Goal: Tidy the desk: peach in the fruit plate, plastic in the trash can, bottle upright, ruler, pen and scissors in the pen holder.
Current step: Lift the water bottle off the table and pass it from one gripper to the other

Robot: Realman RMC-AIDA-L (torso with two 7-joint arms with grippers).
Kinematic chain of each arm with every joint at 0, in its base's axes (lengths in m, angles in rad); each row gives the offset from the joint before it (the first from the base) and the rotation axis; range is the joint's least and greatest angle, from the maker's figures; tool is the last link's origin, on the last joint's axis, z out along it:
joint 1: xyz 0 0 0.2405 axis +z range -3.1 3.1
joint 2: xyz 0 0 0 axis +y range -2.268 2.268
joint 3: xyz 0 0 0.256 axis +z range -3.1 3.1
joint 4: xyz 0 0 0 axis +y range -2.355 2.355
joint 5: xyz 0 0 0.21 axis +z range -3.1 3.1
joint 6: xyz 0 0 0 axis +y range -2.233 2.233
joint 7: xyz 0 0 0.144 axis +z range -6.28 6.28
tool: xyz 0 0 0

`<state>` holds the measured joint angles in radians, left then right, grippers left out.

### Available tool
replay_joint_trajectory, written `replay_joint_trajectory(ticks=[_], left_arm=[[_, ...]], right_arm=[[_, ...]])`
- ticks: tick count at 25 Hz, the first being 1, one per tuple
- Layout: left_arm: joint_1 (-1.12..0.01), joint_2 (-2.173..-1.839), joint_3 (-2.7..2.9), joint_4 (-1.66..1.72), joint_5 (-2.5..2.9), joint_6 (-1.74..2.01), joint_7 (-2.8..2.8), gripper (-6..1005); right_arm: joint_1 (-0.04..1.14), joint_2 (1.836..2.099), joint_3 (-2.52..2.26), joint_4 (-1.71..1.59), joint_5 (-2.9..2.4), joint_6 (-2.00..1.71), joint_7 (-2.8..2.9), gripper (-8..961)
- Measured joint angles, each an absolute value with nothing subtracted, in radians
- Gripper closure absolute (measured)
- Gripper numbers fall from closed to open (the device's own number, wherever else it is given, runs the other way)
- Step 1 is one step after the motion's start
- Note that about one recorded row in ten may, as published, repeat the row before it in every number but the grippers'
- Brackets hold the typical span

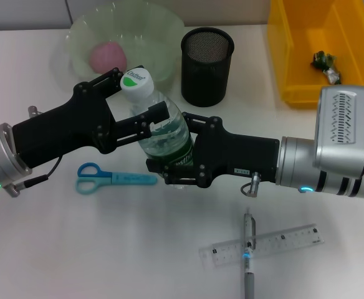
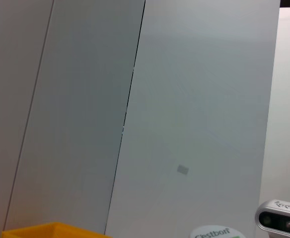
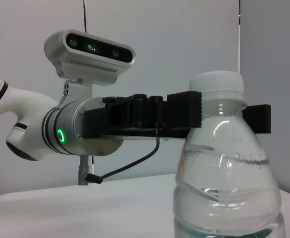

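The clear water bottle (image 1: 166, 134) with a white cap stands upright at mid-table. My left gripper (image 1: 136, 94) is shut on its neck just under the cap, as the right wrist view confirms with the left gripper (image 3: 219, 115) on both sides of the bottle (image 3: 224, 188). My right gripper (image 1: 179, 152) is shut on the bottle's lower body. The pink peach (image 1: 107, 56) lies in the pale green fruit plate (image 1: 163, 31). Blue scissors (image 1: 113, 179) lie front left. The clear ruler (image 1: 263, 246) and the pen (image 1: 249, 255) lie crossed at the front right. The black mesh pen holder (image 1: 207, 65) is behind the bottle.
A yellow bin (image 1: 294, 68) at the back right holds a crumpled piece of plastic (image 1: 325, 62). The left wrist view faces the grey wall panels, with the bottle cap (image 2: 212, 233) and the right wrist camera (image 2: 281, 218) at its edge.
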<state>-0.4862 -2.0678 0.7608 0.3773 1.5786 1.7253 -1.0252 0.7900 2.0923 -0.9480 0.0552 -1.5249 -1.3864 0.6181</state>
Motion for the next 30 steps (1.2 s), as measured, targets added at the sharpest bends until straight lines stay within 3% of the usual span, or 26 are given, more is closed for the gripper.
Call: replay_joint_trajectory(ticks=[5,22,30], left_arm=[[-0.488,-2.066,0.761,0.377,1.576,1.725,-1.033,188],[-0.502,-2.063,0.767,0.377,1.580,1.717,-1.048,546],[-0.507,-2.061,0.761,0.377,1.577,1.716,-1.062,548]], right_arm=[[0.791,2.092,-0.948,0.055,-1.525,-1.386,0.618,193],[0.798,2.092,-0.947,0.055,-1.525,-1.387,0.618,195],[0.798,2.092,-0.939,0.057,-1.522,-1.387,0.618,195]])
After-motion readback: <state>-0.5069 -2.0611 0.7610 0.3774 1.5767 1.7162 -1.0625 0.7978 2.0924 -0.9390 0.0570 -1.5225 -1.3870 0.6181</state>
